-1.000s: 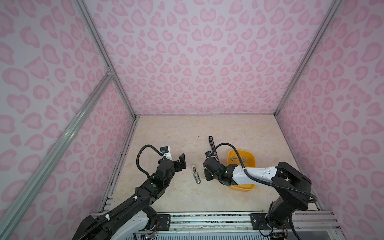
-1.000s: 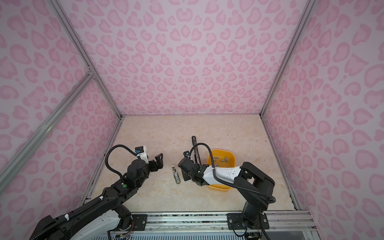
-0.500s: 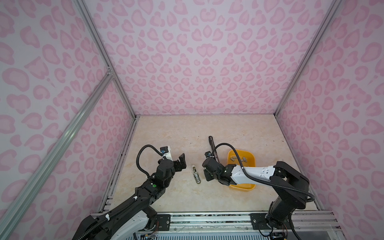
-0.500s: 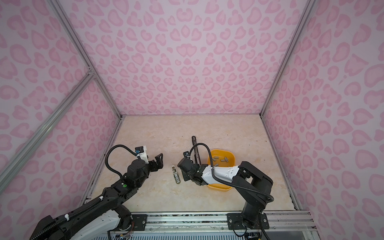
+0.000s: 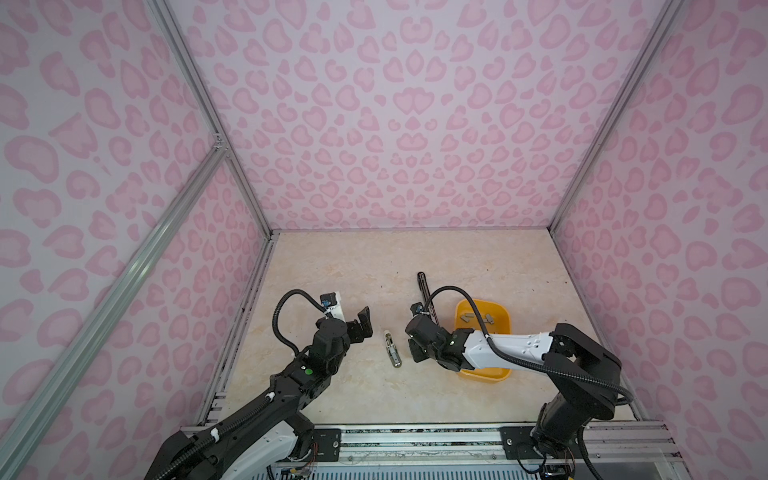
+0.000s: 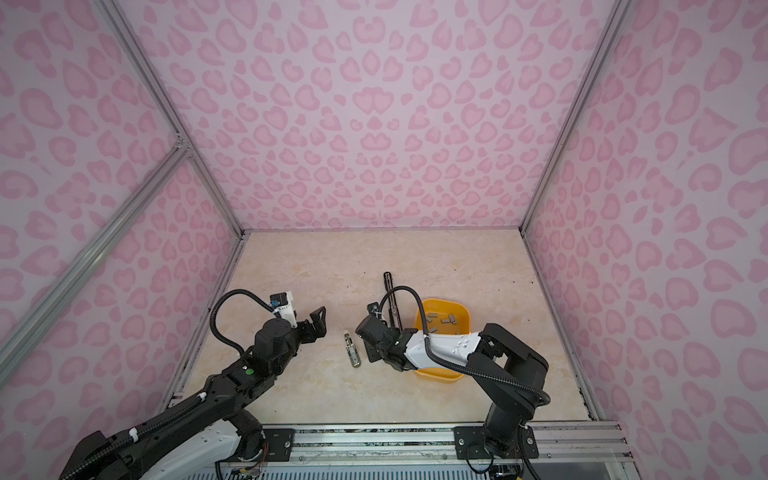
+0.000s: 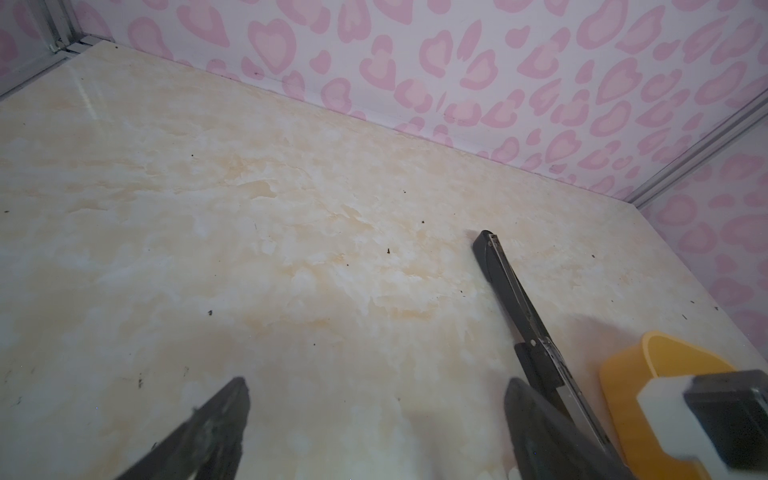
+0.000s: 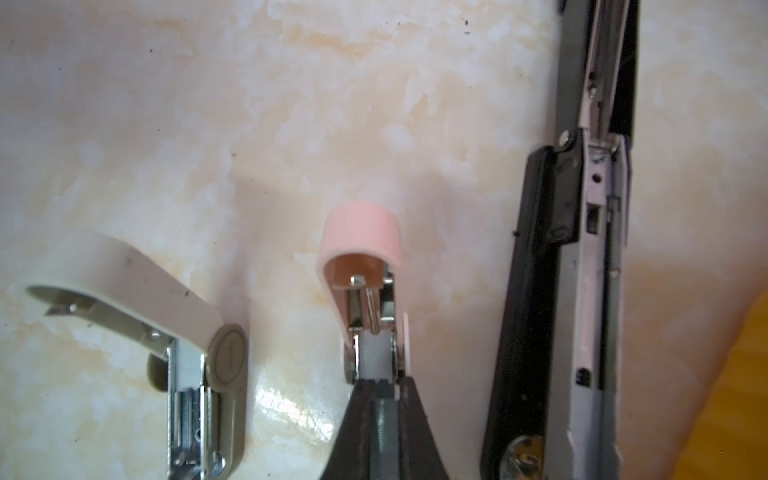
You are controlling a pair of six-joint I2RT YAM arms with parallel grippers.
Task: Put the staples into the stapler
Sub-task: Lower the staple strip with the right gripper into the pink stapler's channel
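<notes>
Three opened staplers are shown in the right wrist view on the marble table (image 5: 332, 270): a beige stapler (image 8: 195, 332), a pink stapler (image 8: 361, 241) and a long black stapler (image 8: 582, 257). The right gripper (image 8: 384, 384) is closed tight on a grey staple strip (image 8: 386, 428), which is held at the pink stapler's open magazine. The remaining staples (image 5: 465, 318) are left loose in the yellow tray (image 5: 505, 320), beside the right arm. The left gripper (image 5: 360, 326) is spread wide and empty above the table.
</notes>
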